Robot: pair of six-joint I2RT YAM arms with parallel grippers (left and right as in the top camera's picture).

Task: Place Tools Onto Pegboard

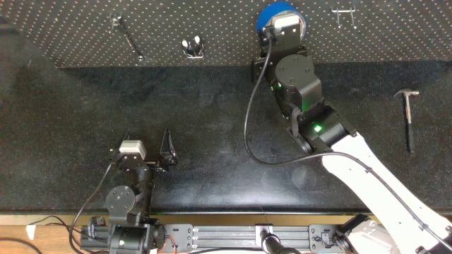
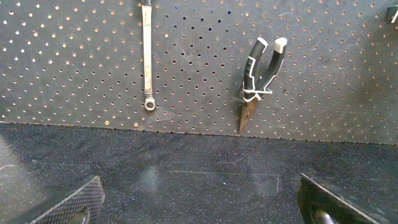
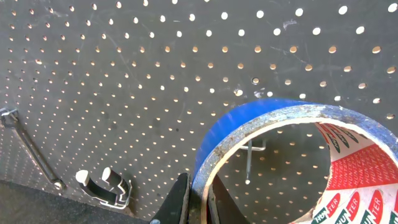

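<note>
My right gripper is up against the pegboard, shut on a blue tape roll. In the right wrist view the tape roll stands on edge with its rim pinched between my fingers, and a metal hook shows through its hole. A wrench and black-and-white pliers hang on the board; the left wrist view shows the wrench and the pliers. A hammer lies on the mat at the right. My left gripper rests open near its base, holding nothing.
A bare double hook sticks out of the pegboard at the upper right. The black mat covers the table between the arms and the board. The right arm's cable loops over the mat.
</note>
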